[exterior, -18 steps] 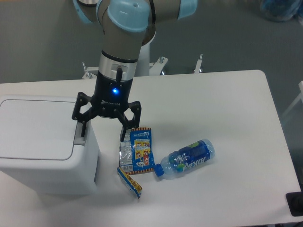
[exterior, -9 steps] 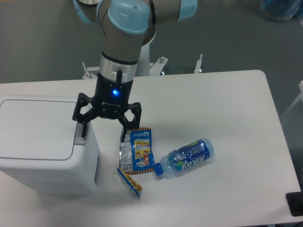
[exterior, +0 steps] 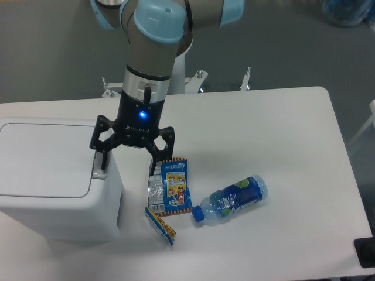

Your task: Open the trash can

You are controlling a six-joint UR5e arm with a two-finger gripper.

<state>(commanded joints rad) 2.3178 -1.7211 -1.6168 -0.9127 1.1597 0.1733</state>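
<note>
Big white table (exterior: 275,123) under everything. On its left side, the trash can (exterior: 53,181), white and boxy, lid shut flat. Grey push tab (exterior: 99,168) at the lid's right edge. Above that edge, the gripper (exterior: 128,165), fingers spread wide apart, nothing held; left finger down by the tab, maybe touching it, hard to tell. Blue light lit on the wrist. Right of the can, a plastic bottle (exterior: 231,199) on its side, just beside a blue snack packet (exterior: 171,187). Nearer, a smaller yellow wrapper (exterior: 161,226).
</note>
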